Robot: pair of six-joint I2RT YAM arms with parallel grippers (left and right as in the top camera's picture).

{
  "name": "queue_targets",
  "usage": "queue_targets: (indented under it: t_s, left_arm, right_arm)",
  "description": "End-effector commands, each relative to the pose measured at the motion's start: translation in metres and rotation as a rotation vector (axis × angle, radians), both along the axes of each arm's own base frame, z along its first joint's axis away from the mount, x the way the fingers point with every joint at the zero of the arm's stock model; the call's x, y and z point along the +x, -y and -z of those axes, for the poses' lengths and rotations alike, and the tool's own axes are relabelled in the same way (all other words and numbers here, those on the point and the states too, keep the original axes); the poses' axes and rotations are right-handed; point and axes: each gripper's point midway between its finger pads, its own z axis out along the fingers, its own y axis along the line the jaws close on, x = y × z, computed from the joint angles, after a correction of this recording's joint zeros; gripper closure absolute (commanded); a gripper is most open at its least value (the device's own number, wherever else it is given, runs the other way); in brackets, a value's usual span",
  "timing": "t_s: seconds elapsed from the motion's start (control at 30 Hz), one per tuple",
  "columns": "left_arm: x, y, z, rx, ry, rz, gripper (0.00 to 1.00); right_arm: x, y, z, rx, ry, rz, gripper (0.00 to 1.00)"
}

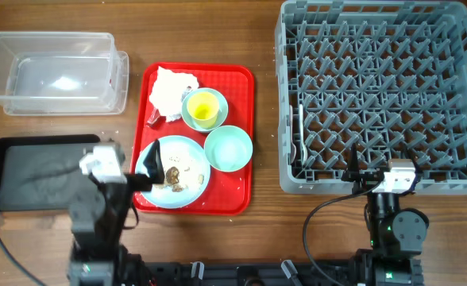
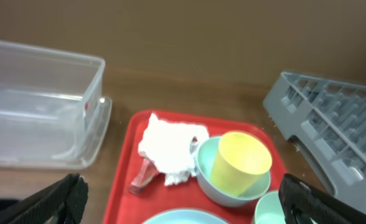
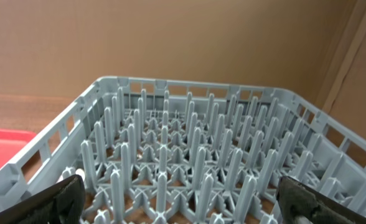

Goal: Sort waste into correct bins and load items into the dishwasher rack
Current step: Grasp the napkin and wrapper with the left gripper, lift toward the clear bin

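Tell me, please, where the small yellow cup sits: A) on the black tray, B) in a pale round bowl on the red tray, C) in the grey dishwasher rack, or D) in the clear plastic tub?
B: the small yellow cup stands in the pale round bowl on the red tray.

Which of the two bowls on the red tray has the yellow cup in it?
The pale bowl beside the crumpled white napkin holds the yellow cup; the other bowl, nearer the robot, is empty.
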Motion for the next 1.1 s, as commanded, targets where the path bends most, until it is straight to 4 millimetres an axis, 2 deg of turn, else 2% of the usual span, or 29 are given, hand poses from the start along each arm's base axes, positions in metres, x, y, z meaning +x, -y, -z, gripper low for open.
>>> queue_targets:
  t_s: [0.0, 0.03, 0.1, 0.2, 0.3, 0.37, 0.57, 0.67, 0.87, 0.97, 1.0, 1.07]
  left_arm:
    - [0.05, -0.01, -0.042, 0.147, -0.104, -0.017, 0.0]
    - [0.073, -0.014, -0.042, 0.197, -0.192, -0.029, 0.0]
    - [0.101, -0.015, -0.036, 0.257, -0.307, -0.018, 0.0]
    - [0.146, -0.002, 0.0, 0.267, -0.48, 0.053, 0.0]
    - [0.168, 0.022, 0.035, 0.201, -0.516, 0.175, 0.0]
    - [0.172, 0.028, 0.057, 0.181, -0.556, 0.211, 0.0]
    - [0.17, 0.03, 0.127, 0.196, -0.715, 0.245, 0.01]
    - [0.169, 0.033, 0.155, 0.197, -0.771, 0.258, 0.08]
    - [0.172, 0.041, 0.179, 0.203, -0.791, 0.277, 0.22]
    - [0.172, 0.041, 0.181, 0.204, -0.794, 0.276, 0.44]
    - [0.173, 0.039, 0.181, 0.209, -0.792, 0.27, 0.57]
    - [0.175, 0.035, 0.181, 0.219, -0.791, 0.245, 0.75]
  right_arm:
    - [0.0, 0.004, -0.001, -0.013, 0.006, 0.022, 0.0]
    - [0.0, 0.004, -0.001, -0.013, 0.006, 0.022, 0.0]
    - [0.0, 0.004, -0.001, -0.013, 0.006, 0.022, 0.0]
    - [0.0, 0.004, -0.001, -0.013, 0.006, 0.022, 0.0]
    - [0.0, 0.004, -0.001, -0.013, 0.006, 0.022, 0.0]
    - [0.0, 0.004, -0.001, -0.013, 0.006, 0.022, 0.0]
    - [0.0, 0.004, -0.001, -0.013, 0.006, 0.022, 0.0]
    - [0.0, 0.004, -0.001, -0.013, 0.006, 0.022, 0.0]
    - [0.0, 0.004, -0.001, -0.013, 0.006, 0.021, 0.0]
    - [0.0, 0.004, -0.001, -0.013, 0.006, 0.022, 0.0]
    - [0.0, 0.004, -0.001, -0.013, 0.006, 0.021, 0.0]
    - [0.0, 0.004, -0.001, -0.013, 0.006, 0.022, 0.0]
